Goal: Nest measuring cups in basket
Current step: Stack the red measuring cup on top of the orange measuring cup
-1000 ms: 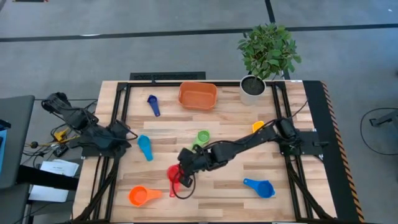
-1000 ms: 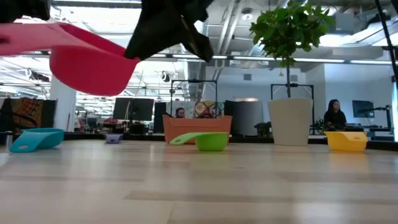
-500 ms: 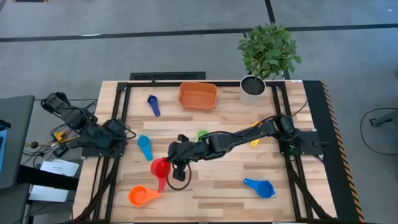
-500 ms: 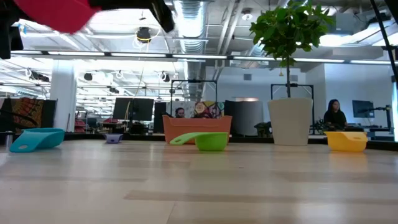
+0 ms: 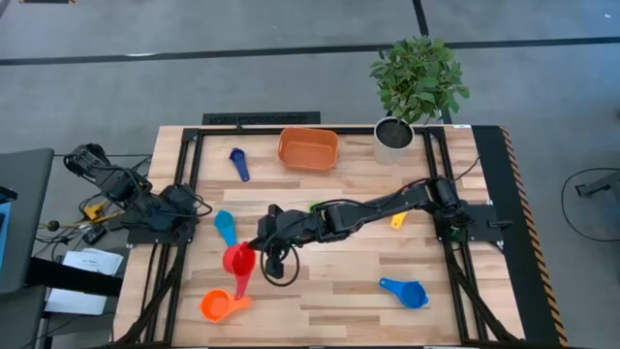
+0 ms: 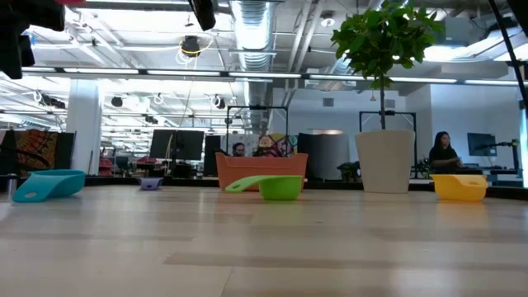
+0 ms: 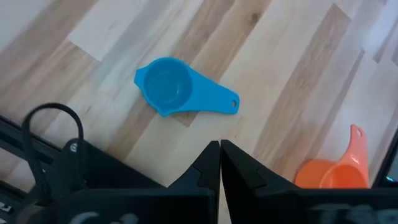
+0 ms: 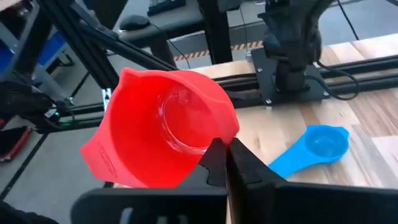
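Holding the red cup (image 5: 238,260) pinched by its rim, your right gripper (image 5: 260,244) hangs over the table's left-front part. The basket (image 5: 308,148) lies well away toward the far edge. Your left gripper (image 7: 220,163), fingers together, waits at the left edge.

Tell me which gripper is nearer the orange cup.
Right. The right gripper, holding the red cup, hovers just up-table of the orange cup; the left gripper waits at the table's left edge.

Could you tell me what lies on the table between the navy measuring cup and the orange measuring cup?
In the high view, the light blue cup lies roughly between the navy cup and the orange cup; the rest of that stretch is bare wood.
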Robot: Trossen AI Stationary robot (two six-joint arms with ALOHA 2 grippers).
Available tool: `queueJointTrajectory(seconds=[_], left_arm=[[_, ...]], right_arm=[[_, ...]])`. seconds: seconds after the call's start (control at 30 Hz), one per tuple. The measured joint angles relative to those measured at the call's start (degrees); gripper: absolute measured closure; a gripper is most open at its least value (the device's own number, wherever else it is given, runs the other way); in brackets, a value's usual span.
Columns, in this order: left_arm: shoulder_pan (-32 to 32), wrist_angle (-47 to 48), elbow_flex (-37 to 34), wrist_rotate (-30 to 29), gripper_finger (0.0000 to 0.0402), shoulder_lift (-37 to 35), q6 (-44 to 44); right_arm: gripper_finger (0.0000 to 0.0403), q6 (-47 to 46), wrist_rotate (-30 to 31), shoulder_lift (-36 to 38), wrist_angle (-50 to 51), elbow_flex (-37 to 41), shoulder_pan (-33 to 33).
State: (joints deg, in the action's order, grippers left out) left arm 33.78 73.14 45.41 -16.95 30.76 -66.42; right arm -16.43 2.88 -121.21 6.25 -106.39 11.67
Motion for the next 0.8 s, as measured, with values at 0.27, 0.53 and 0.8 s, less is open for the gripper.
queueJointTrajectory(seconds=[0.27, 0.53, 0.8], left_arm=[[0.0, -0.59, 0.0, -0.03, 0.0401, 0.0, 0.6], [-0.01, -0.85, -0.02, 1.75, 0.0401, 2.39, -0.77], [0.0, -0.6, -0.02, 4.43, 0.0401, 7.29, -0.29]], right_arm=[[0.0399, 0.08, -10.67, -3.11, -1.54, 0.16, -1.43], [0.0399, -0.02, -19.66, -16.54, -7.15, -11.49, 1.33], [0.0399, 1.3, -19.15, -25.42, -1.34, -27.29, -0.48]])
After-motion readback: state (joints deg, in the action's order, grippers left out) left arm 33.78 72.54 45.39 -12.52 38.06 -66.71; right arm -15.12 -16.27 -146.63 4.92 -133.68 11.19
